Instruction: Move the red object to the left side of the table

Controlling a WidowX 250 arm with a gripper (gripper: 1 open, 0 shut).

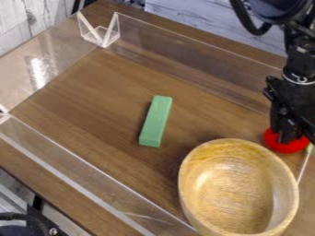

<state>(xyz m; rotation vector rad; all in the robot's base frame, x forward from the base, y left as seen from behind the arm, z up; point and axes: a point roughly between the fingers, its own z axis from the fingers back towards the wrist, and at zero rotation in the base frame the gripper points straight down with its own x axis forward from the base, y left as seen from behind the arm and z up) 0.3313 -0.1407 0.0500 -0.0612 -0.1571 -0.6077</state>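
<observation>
My gripper [290,129] sits directly over the red object [286,141], jaws apparently closing around it. The wooden bowl [239,189] just beside could snag it during lifting.

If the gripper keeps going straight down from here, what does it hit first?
The red object: the gripper points down right over it, seemingly already around it. Beneath that lies the table. Contact is hard to judge from this angle.

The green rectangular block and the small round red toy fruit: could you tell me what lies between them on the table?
In the camera view, only bare dark wood tabletop lies between the green rectangular block and the small red toy fruit; the light wooden bowl sits just below that stretch.
</observation>
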